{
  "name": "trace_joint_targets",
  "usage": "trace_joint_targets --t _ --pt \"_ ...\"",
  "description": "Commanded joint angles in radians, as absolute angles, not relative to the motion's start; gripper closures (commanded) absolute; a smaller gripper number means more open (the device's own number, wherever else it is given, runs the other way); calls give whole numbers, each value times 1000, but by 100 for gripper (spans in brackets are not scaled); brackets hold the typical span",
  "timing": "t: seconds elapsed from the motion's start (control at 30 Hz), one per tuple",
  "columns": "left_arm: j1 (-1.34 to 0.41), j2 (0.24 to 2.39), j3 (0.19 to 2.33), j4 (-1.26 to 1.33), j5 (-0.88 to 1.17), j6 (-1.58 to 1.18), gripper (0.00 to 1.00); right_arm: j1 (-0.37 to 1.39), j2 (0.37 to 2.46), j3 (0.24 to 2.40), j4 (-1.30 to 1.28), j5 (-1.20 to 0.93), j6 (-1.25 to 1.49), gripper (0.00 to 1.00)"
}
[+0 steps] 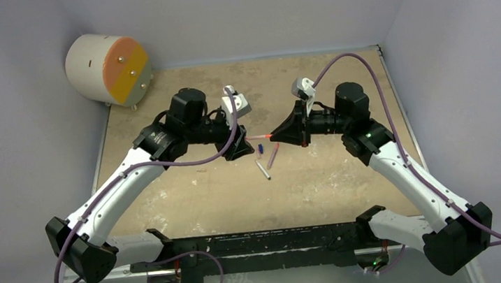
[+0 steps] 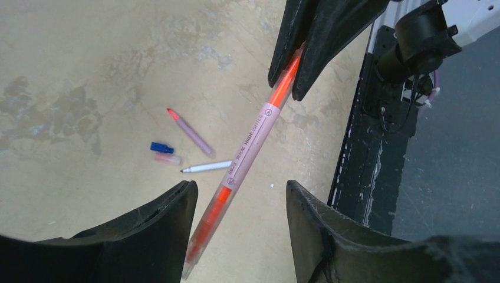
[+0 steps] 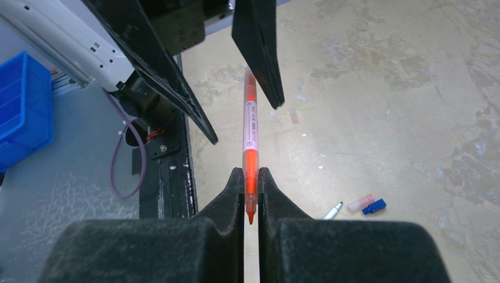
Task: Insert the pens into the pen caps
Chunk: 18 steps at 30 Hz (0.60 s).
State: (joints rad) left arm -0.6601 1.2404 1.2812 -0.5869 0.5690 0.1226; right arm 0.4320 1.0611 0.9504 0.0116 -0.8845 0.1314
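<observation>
The right gripper (image 3: 251, 177) is closed tight on the orange pen (image 3: 250, 127), near one end, and holds it in the air above the table (image 1: 322, 183), almost level. From the right wrist view I see the bare orange tip just behind the closed fingers, so this end has no cap. The other end of the pen reaches in between the fingers of the left gripper (image 2: 239, 190), which is about half open. The pen passes through the gap, and I cannot say that either finger touches it. To me this looks like a passing of the pen from one arm to the other, with the capping itself not yet begun. On the table under the grippers lie the blue cap (image 2: 161, 147) and the pink cap (image 2: 167, 158), just beside each other. The white pen (image 2: 206, 167) is near them and the mauve pen (image 2: 191, 133) is a little apart. The next move, I think, asks the left gripper to close on the barrel without pushing the pen sideways, because the right one grips only a short part near the tip. After that one arm must be free to fetch a cap and bring it in line with the bare tip.
</observation>
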Motion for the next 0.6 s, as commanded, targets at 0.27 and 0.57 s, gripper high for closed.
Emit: trace_joint_targets --t 0.27,0.57 --pt "-679 1248 1258 -545 655 142 81 439 1062 994 50 -963 125 100" --pt "-681 1200 1197 -431 636 106 100 437 1048 941 177 -859 231 54"
